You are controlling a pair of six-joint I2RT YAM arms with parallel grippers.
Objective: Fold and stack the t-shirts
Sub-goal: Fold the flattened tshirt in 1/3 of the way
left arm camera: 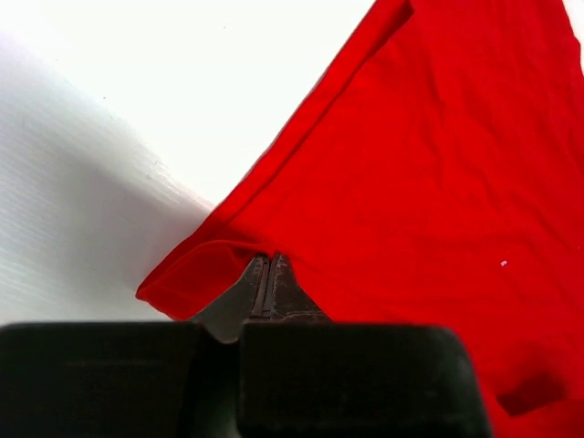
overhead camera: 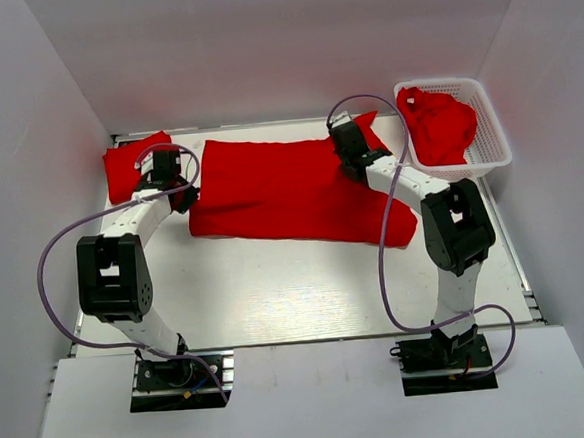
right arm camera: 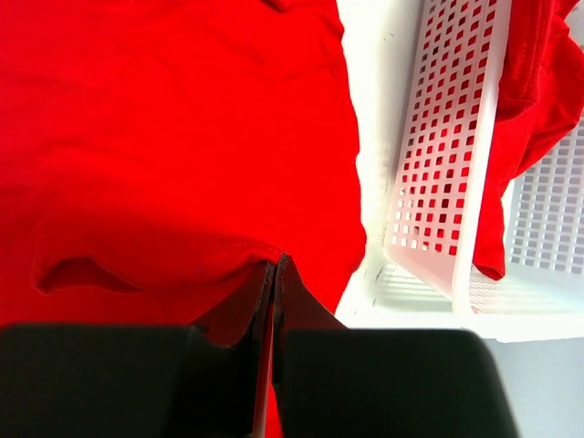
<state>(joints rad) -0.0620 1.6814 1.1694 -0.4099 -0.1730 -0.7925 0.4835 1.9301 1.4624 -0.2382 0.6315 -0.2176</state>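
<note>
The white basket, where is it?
In the top view, the white basket sits at the far right corner of the table, right of the right gripper, with a crumpled red t-shirt inside it.

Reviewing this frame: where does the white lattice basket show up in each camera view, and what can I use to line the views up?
Top external: the white basket sits at upper right near the right wall, with red cloth inside.
Left wrist: not in it.
Right wrist: the basket fills the right side, just beyond the shirt's edge.
Shared landmark: the spread t-shirt, visible in all three views.
</note>
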